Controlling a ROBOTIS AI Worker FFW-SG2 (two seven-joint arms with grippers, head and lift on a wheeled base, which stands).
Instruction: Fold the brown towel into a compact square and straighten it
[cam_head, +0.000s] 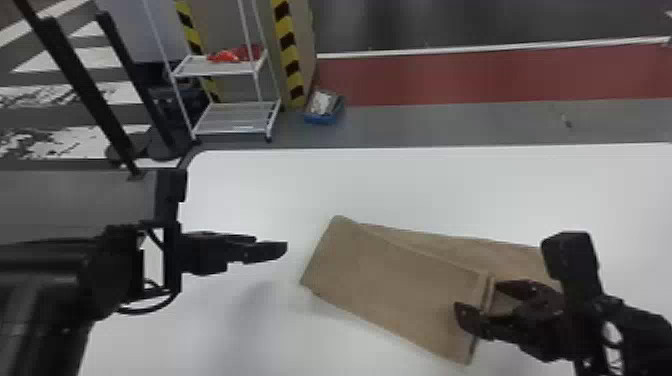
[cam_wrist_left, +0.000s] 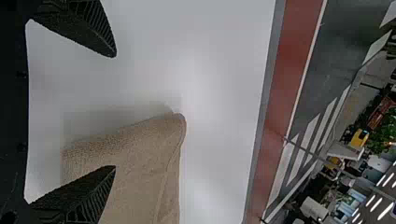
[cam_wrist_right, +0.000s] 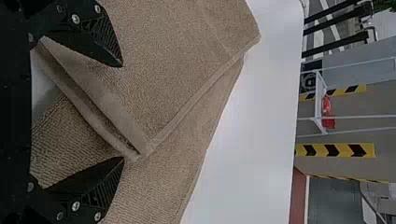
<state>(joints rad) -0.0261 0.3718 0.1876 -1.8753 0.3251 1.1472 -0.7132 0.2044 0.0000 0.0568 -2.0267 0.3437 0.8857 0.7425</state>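
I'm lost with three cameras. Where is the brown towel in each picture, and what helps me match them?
Head view: the brown towel lies right of centre on the white table, partly hidden by the right gripper.
Left wrist view: one end shows, partly behind a finger of the left gripper.
Right wrist view: behind both open fingers, folded layers between them.
Shared landmark: the red floor strip beyond the table.

Brown towel (cam_head: 390, 280): cloth, matt, rough ribbed weave. Tabletop (cam_head: 400, 185) looks smooth, faint sheen. Fingers (cam_wrist_right: 105, 39): matt, ridged. Rack (cam_head: 220, 68), head view's 11 o'clock, looks metal.
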